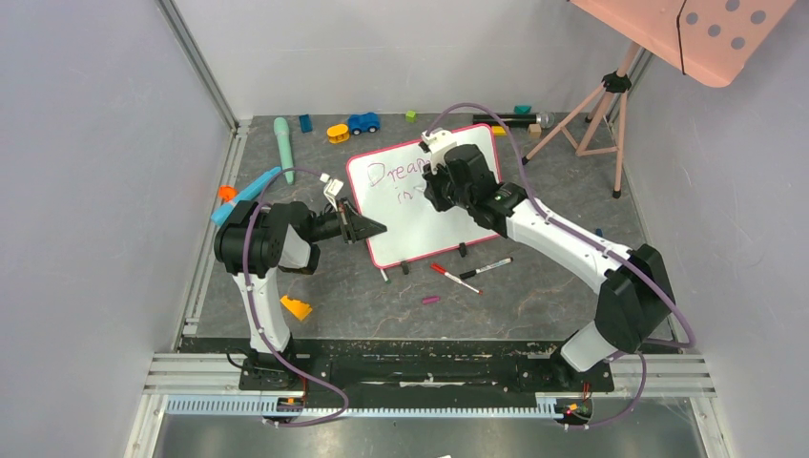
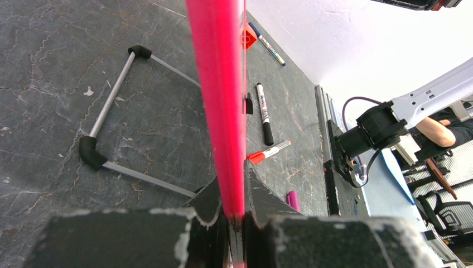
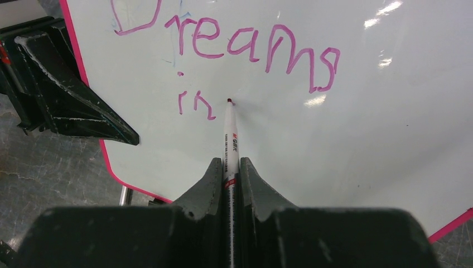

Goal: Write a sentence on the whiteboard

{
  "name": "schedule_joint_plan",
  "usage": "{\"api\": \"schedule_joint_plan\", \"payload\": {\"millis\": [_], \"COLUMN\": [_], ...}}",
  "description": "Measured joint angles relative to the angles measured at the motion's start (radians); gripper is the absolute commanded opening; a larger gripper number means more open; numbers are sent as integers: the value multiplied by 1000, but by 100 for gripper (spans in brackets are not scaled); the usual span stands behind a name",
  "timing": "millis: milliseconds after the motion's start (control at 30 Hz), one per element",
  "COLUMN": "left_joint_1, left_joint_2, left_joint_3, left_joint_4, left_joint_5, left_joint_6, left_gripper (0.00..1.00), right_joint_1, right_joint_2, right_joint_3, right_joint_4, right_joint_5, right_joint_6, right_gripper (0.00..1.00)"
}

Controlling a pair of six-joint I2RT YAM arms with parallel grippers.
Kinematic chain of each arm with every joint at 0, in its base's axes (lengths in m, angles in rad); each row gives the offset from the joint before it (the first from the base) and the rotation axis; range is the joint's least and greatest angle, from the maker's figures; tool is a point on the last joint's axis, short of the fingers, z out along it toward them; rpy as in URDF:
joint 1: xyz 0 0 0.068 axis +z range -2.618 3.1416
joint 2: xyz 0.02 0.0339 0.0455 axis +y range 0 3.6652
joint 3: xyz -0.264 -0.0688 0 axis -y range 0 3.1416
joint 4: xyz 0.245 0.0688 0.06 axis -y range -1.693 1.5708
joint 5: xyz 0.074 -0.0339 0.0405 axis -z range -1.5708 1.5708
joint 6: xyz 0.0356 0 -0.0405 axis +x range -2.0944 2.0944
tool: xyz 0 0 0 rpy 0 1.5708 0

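The whiteboard (image 1: 410, 215), white with a pink-red frame, stands tilted on the dark table. My left gripper (image 1: 367, 229) is shut on its left frame edge (image 2: 220, 100). My right gripper (image 1: 434, 186) is shut on a white marker (image 3: 230, 142), whose tip touches the board just right of the letters. The sentence (image 3: 254, 53) is purple handwriting reading "Dreams", with "in" (image 3: 195, 103) below it. The right arm hides part of the writing in the top view.
Red-capped (image 1: 453, 278) and black-capped (image 1: 487, 268) markers and a purple cap (image 1: 431, 300) lie in front of the board. Toys lie along the back edge, among them a blue car (image 1: 363, 122). An orange wedge (image 1: 296, 307) lies near left. A tripod (image 1: 596, 114) stands back right.
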Motion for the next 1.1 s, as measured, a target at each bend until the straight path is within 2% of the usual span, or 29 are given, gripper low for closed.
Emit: {"api": "schedule_joint_plan", "payload": {"millis": [433, 1100], "left_joint_1": [0, 0], "left_joint_2": [0, 0], "left_joint_3": [0, 0], "left_joint_4": [-1, 0], "left_joint_5": [-2, 1], "left_joint_6": [0, 0], "left_gripper": [2, 2], "right_joint_1": [5, -6], "right_joint_2": [10, -25], "right_joint_3": [36, 31], "right_joint_4": [-51, 9], "right_joint_5": [79, 21], "right_joint_6": [3, -28], "right_gripper": [0, 0]}}
